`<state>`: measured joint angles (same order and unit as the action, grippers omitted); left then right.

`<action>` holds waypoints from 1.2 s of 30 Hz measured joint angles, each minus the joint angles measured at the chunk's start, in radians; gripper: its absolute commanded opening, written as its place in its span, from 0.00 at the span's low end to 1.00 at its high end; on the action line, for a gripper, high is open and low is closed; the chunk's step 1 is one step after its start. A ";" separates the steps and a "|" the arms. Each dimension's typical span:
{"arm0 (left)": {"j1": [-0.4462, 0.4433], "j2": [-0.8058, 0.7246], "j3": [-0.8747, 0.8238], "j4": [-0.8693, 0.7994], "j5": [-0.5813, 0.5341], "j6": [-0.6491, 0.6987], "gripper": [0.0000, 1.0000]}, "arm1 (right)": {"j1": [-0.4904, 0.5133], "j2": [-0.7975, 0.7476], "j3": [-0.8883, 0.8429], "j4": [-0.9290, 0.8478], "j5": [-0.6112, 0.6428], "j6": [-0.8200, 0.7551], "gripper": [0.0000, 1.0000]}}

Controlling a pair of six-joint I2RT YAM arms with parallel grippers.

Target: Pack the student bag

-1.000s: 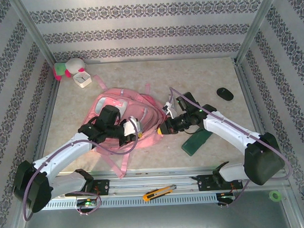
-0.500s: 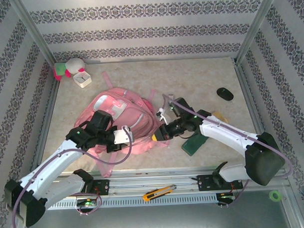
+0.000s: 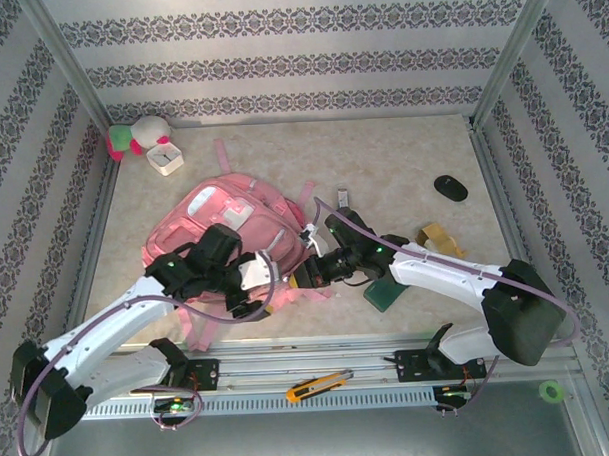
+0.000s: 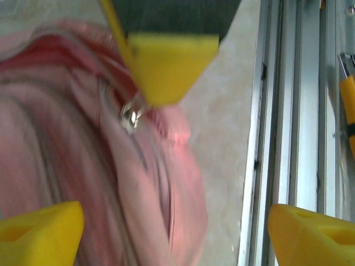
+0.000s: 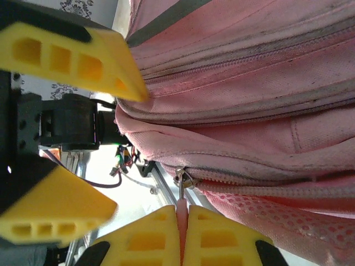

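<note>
- At the near edge a yellow box cutter (image 3: 318,386) lies on the metal rail (image 3: 289,361) between my two arm bases. A green roll of tape (image 3: 550,390) sits off in the near right corner.
- My left gripper (image 4: 172,219) has its fingers spread wide and holds nothing. One fingertip hangs over pink fabric, the other out towards the rail.
- My right gripper (image 5: 181,215) has its fingers pressed together, clamped on the zip pull (image 5: 179,185) of a side zip.
- My two grippers sit close to each other at the bag's near right corner.
- The student bag (image 3: 269,214) lies flat on the table (image 3: 382,155), left of the middle, with its front pockets facing up and its straps trailing towards the rail.
- Just right of the bag, a flat dark green thing (image 3: 380,290) lies partly under my right arm, with a tan thing (image 3: 437,238) a little beyond it.
- Farther right, near the wall, is a black mouse (image 3: 450,188).
- In the far left corner a small white box (image 3: 166,158) sits beside a plush toy (image 3: 136,137).
</note>
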<state>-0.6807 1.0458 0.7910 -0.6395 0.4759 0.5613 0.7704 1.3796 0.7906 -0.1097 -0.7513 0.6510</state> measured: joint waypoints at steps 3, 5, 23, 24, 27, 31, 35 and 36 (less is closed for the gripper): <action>-0.024 0.091 0.000 0.084 -0.045 -0.028 0.47 | 0.000 0.000 0.000 0.002 0.000 0.002 0.00; -0.024 0.137 0.000 0.115 -0.071 -0.031 0.27 | 0.000 0.000 0.000 0.002 0.000 0.003 0.00; 0.025 -0.053 -0.017 -0.091 -0.120 0.227 0.16 | -0.130 0.007 -0.123 0.224 -0.134 0.084 0.00; 0.027 -0.060 -0.018 -0.106 -0.126 0.232 0.33 | -0.121 0.015 -0.122 0.228 -0.135 0.085 0.00; 0.040 -0.097 -0.022 -0.170 -0.164 0.238 0.69 | -0.097 0.040 -0.118 0.233 -0.120 0.094 0.00; 0.042 -0.143 -0.026 -0.154 -0.139 0.132 0.77 | -0.071 0.063 -0.118 0.230 -0.101 0.110 0.00; 0.014 -0.118 -0.057 0.021 -0.085 -0.080 0.77 | -0.065 0.063 -0.110 0.230 -0.094 0.115 0.00; -0.005 -0.103 -0.066 0.061 -0.085 -0.117 0.77 | -0.065 0.063 -0.109 0.231 -0.093 0.117 0.00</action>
<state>-0.6857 0.9432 0.7254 -0.5789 0.3912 0.4442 0.7052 1.4425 0.6815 0.1211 -0.8444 0.7685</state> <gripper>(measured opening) 0.771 0.042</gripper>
